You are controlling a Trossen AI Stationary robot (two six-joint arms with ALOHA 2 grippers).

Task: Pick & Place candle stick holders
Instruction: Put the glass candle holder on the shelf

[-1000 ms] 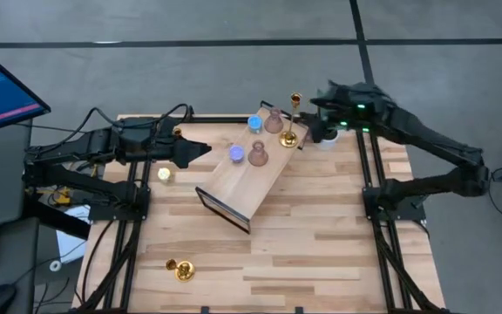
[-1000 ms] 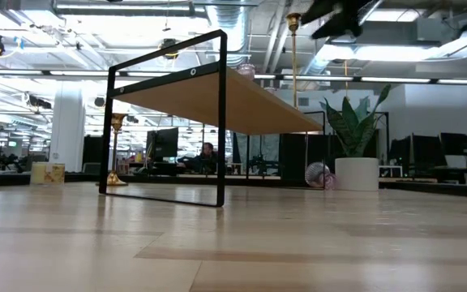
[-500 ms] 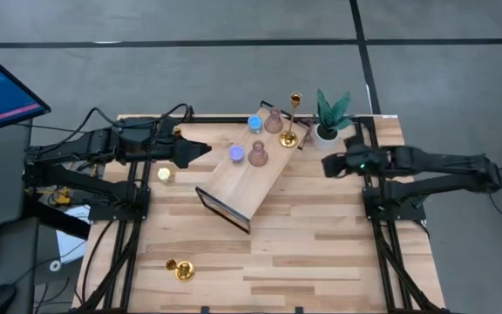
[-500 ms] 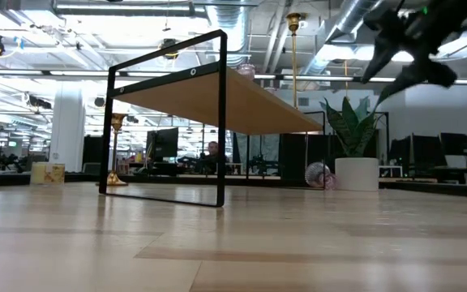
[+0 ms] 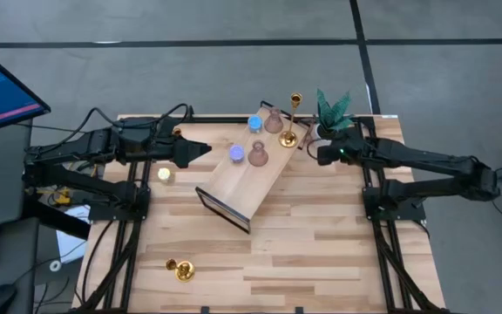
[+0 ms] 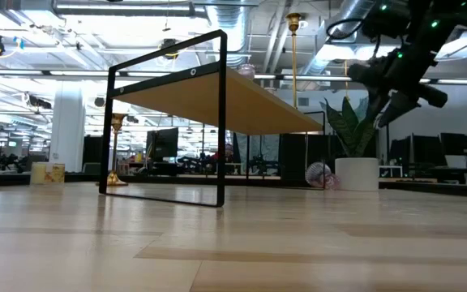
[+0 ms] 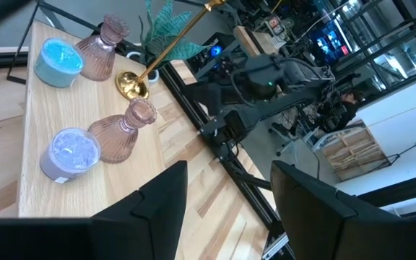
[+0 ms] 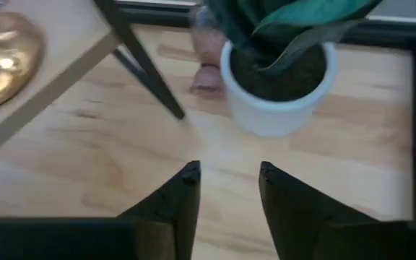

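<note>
1. right wrist view shows a pink holder (image 8: 206, 54) lying behind the white pot (image 8: 276, 90)
2. glossy gold base (image 8: 2, 47) on a pale wood shelf (image 5: 251, 170)
3. right gripper (image 8: 226, 177), fingers apart and empty, has the pink holder at 12 o'clock; left gripper (image 7: 226, 180) open, waiting
</note>
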